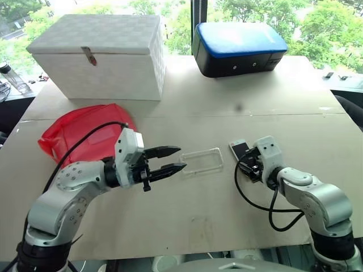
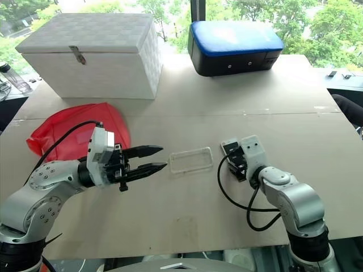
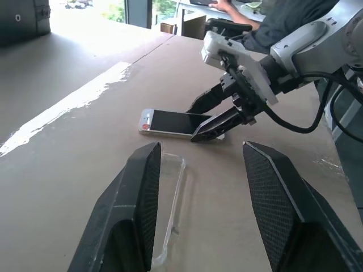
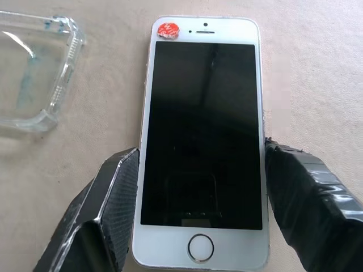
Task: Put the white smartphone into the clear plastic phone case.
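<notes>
Tabletop (image 1: 198, 215), right hand (image 4: 198, 170) fingers straddling white smartphone (image 4: 203, 136), left hand (image 1: 173, 160) parted beside clear case (image 1: 202, 161)

The white smartphone (image 4: 204, 141) lies flat, screen up (red sticker at its top), between the right gripper (image 4: 198, 192) fingers; the clear plastic phone case (image 1: 201, 161) lies empty just beyond the left gripper (image 1: 170, 160).
</notes>
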Tool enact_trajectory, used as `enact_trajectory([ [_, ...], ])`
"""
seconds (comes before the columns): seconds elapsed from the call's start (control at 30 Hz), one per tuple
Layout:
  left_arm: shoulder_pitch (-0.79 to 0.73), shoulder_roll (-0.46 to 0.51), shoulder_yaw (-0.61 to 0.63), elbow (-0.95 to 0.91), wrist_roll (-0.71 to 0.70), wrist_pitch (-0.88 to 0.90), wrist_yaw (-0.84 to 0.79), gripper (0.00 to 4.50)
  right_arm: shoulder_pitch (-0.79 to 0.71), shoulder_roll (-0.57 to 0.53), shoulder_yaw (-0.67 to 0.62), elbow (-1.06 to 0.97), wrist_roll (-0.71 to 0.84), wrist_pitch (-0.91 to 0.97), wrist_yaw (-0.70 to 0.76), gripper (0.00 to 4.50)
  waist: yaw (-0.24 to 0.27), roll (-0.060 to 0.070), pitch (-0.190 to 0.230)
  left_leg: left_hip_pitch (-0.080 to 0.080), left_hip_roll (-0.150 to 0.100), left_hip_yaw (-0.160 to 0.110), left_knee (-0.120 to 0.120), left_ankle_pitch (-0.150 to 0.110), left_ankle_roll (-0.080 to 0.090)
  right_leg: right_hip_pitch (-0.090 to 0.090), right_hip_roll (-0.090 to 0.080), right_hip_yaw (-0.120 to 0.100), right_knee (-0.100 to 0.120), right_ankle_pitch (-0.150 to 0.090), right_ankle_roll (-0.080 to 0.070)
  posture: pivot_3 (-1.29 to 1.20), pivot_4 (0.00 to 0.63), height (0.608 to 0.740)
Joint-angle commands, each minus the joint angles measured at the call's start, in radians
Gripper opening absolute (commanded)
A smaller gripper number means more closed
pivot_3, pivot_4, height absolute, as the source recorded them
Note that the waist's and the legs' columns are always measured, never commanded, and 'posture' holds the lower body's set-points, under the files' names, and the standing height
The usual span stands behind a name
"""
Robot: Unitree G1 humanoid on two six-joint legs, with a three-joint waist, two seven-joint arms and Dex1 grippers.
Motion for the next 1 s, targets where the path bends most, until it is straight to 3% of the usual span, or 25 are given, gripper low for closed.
enact_trajectory([
  [0.03,0.069,-0.034,0.021,-0.008,0.055,-0.112,0.011,2.32,-0.026,-0.13,-0.06,0.118,0.0,-0.244,0.179,2.89,-0.001,-0.001,0.0,0.0,0.0,0.0,0.0,0.0,0.0,0.0,0.0,0.0,0.0,0.0,0.0,0.0,0.15,0.74],
  [0.2,0.227,-0.026,0.077,-0.007,0.055,-0.162,-0.034,2.32,-0.183,-0.232,0.002,0.238,0.045,-0.473,0.454,2.77,-0.022,0.005,0.004,0.001,0.001,0.004,-0.001,0.0,0.0,-0.001,0.001,0.004,0.001,0.0,0.0,0.0,0.15,0.74],
  [0.37,0.379,-0.043,0.139,-0.016,0.074,-0.227,-0.053,2.32,-0.335,-0.297,0.212,0.368,-0.048,-0.694,0.719,2.77,-0.036,0.005,0.004,0.0,0.005,0.001,-0.004,0.0,0.0,-0.004,0.005,0.002,-0.001,-0.001,-0.003,0.0,0.15,0.74],
  [0.63,0.553,-0.115,0.159,-0.098,0.113,-0.305,0.01,2.32,-0.455,-0.293,0.395,0.549,-0.189,-0.946,0.931,2.77,-0.011,0.006,0.006,-0.005,0.001,0.003,-0.002,-0.002,0.002,-0.003,-0.005,0.002,-0.008,0.0,0.0,0.0,0.15,0.74],
  [1.0,0.693,-0.167,0.167,-0.174,0.144,-0.368,0.059,2.32,-0.574,-0.179,0.482,0.719,-0.328,-1.132,1.013,2.77,-0.011,0.008,0.007,-0.003,0.002,0.0,-0.003,-0.002,0.002,-0.002,-0.008,0.001,-0.009,0.001,0.0,0.0,0.15,0.74],
])
